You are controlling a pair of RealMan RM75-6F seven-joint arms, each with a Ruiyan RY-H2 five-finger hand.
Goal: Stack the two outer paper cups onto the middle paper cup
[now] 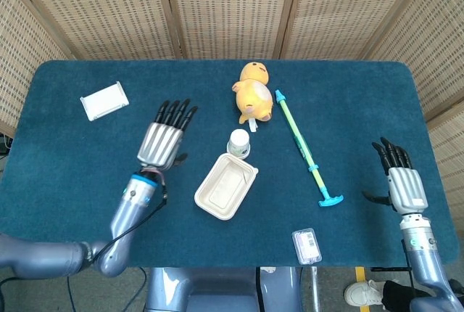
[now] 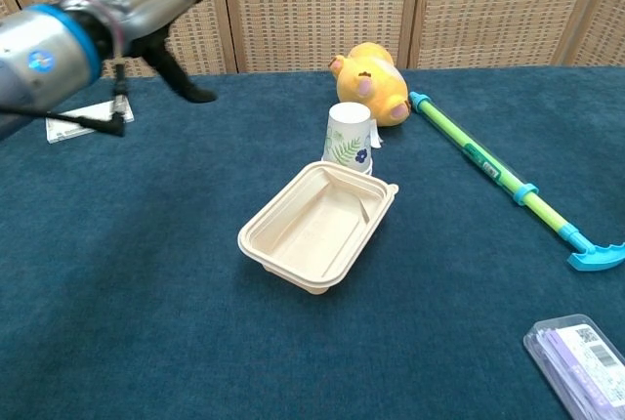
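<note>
Nearest the robot, a small clear packet (image 1: pixel 306 246) with a printed label lies flat on the blue surface (image 1: pixel 87 167), close to the front edge. The right robot hand (image 1: pixel 403 186) hovers over the right end of the surface, fingers straight and apart, holding nothing. The left robot hand (image 1: pixel 164 140) hovers over the left half, fingers spread and empty, well apart from the cups.

Near the middle sits a beige takeaway box (image 1: pixel 225 186), lid off and open side up; the chest view shows nothing inside it (image 2: pixel 314 227). Just behind its far corner stands the stack of paper cups (image 1: pixel 238 143), upside down, white with a leaf and flower print (image 2: pixel 349 138). It looks to be touching the box's rim, though I cannot tell for sure. How many cups are nested there cannot be told either, since only the outer one shows.

To the right a long green and blue toy stick (image 1: pixel 303 145) lies slantwise, its hooked blue end (image 1: pixel 330 199) toward the front. Beyond the cups a yellow plush duck (image 1: pixel 254 93) lies on its side, near the stick's far tip and just behind the stack. Far off on the left, a white flat packet (image 1: pixel 104 100) rests near the back corner. Woven screens (image 1: pixel 225 7) stand behind everything.
</note>
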